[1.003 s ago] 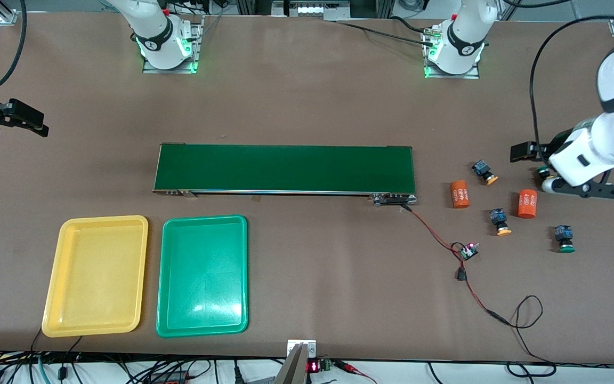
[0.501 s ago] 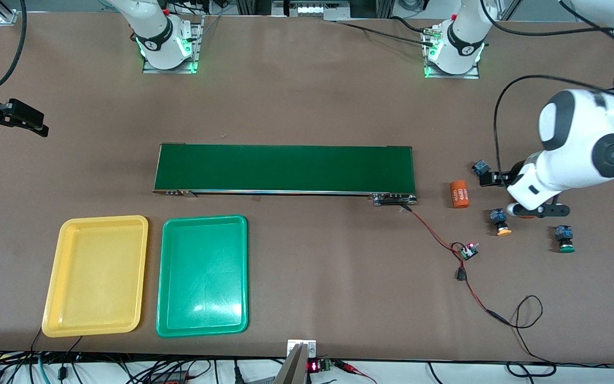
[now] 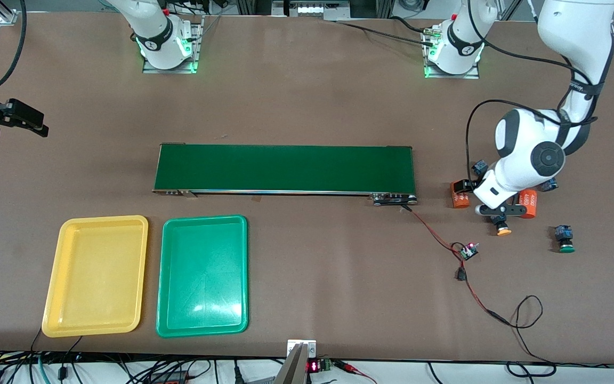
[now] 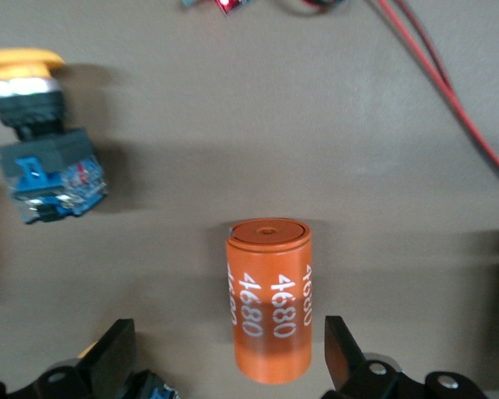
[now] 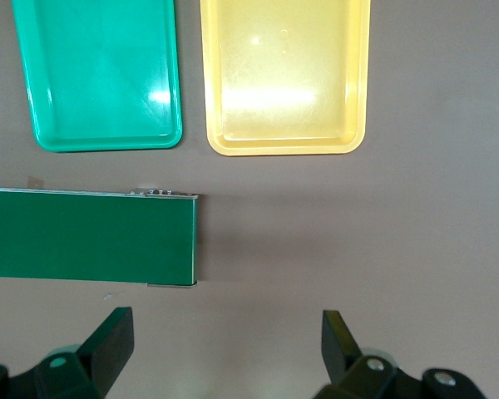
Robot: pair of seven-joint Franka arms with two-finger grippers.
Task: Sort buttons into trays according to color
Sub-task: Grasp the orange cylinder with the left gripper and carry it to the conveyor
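Observation:
My left gripper (image 3: 500, 211) hangs open over the parts at the left arm's end of the table. An orange cylinder (image 4: 270, 307) lies on the table below its spread fingers (image 4: 116, 357), and nothing is held. A yellow-capped button (image 4: 37, 133) lies beside the cylinder, its cap (image 3: 503, 230) just showing under the hand. A green-capped button (image 3: 565, 238) lies apart; two more buttons (image 3: 479, 167) are mostly hidden by the arm. The yellow tray (image 3: 96, 274) and green tray (image 3: 203, 274) sit empty, side by side. My right gripper (image 5: 229, 353) waits open, high over the right arm's end of the table.
A long dark green conveyor belt (image 3: 285, 168) crosses the middle of the table. A second orange cylinder (image 3: 528, 202) lies by the buttons. Red wires run from the belt's end to a tiny circuit board (image 3: 467, 250), nearer the front camera than the cylinders.
The left arm has swung in from the table's end toward the belt, passing over the buttons, and its hand now hangs over the orange cylinder. The right arm has not moved.

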